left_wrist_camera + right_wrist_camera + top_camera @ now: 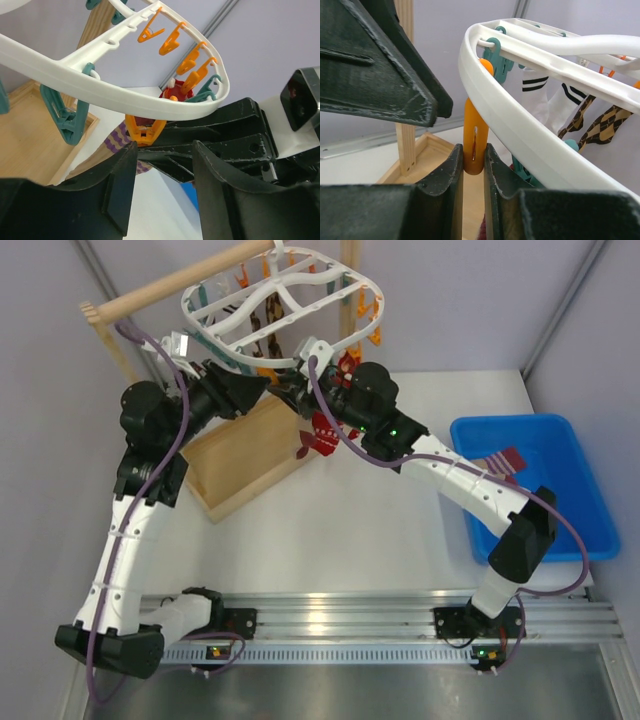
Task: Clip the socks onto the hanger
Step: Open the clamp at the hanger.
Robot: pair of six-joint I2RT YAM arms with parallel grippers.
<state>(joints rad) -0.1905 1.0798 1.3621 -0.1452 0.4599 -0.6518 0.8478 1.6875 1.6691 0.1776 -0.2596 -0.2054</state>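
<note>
Orange clip [474, 135] on the hanger [520, 135], at 6 o'clock in the overhead view, pinched by the right gripper [473, 155], presumably to gape for the red sock [322, 430] dangling beneath; left gripper [165, 152] unclenched, empty

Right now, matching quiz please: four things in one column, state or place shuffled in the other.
Things:
1 left gripper
2 right gripper
3 blue bin
4 wooden tray

States or places:
a holds a striped sock
b jaws apart, nothing between them
c below the white hanger
d pinching an orange clip

Pairs: 1-b, 2-d, 3-a, 4-c
</note>
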